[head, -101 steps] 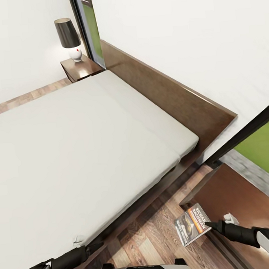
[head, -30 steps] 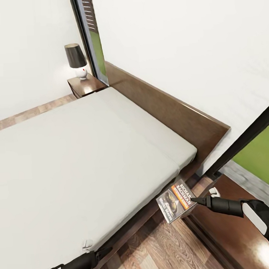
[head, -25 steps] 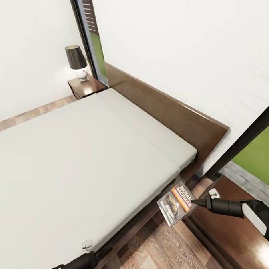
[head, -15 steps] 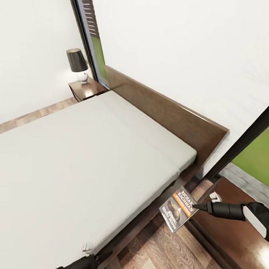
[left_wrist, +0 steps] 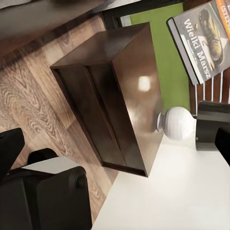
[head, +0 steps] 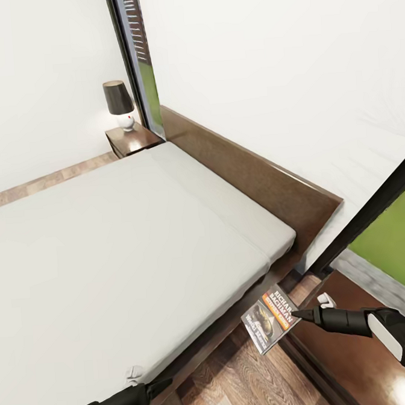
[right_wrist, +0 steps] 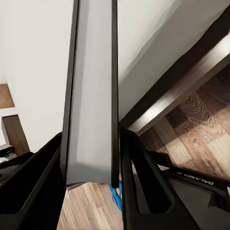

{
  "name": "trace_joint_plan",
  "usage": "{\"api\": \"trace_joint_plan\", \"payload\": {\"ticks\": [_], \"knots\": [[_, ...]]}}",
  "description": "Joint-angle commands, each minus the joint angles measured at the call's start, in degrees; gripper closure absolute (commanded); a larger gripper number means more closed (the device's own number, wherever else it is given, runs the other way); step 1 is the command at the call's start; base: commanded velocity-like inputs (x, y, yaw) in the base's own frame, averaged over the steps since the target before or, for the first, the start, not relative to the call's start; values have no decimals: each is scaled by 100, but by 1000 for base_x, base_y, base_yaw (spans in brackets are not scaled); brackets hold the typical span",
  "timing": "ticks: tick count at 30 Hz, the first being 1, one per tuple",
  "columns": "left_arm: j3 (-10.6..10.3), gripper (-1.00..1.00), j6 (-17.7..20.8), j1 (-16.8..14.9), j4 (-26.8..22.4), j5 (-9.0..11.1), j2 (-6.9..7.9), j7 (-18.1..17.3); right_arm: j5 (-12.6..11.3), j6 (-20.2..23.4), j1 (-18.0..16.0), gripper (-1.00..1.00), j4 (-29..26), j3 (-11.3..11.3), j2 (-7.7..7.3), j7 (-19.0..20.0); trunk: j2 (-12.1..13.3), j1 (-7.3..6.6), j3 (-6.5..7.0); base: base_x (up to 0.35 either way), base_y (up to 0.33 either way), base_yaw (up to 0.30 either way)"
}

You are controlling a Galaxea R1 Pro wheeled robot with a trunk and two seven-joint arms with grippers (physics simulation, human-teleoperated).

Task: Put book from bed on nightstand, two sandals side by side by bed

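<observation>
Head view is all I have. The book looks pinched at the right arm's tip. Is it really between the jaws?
Observer: Yes. The right wrist view shows the book edge-on, with the jaws closed against both covers.
Operator: Is anything standing on the near nightstand?
Observer: In the left wrist view, a lamp with a round white base and a dark shade stands at the wall edge of the nightstand top.
Operator: Any sandals?
Observer: The right wrist view has a sliver of bright blue below the book. It is too little to call a sandal.
</observation>
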Motion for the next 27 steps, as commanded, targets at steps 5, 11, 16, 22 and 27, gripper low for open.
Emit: {"api": "trace_joint_plan", "payload": {"ticks": [5,11,16,22,27], "knots": [[-41,-100,34,-3,-1,55,-8,-15,-38,31,-4,100,8,24,-7,-7,-6,2,41,0,0,0],[-42,-100,34,-3,-1,59,-19,-15,-43,31,-4,100,10,24,-7,-8,-6,2,98,0,0,0],[-44,-100,34,-3,-1,58,-23,-15,-65,31,-4,100,10,24,-8,0,-6,2,145,0,0,0],[-44,-100,34,-3,-1,58,-23,-15,-46,31,-4,100,10,24,-7,-6,-6,2,202,0,0,0],[-44,-100,34,-3,-1,59,-23,-15,-38,31,-4,100,10,24,-7,-8,-6,2,250,0,0,0]]}}
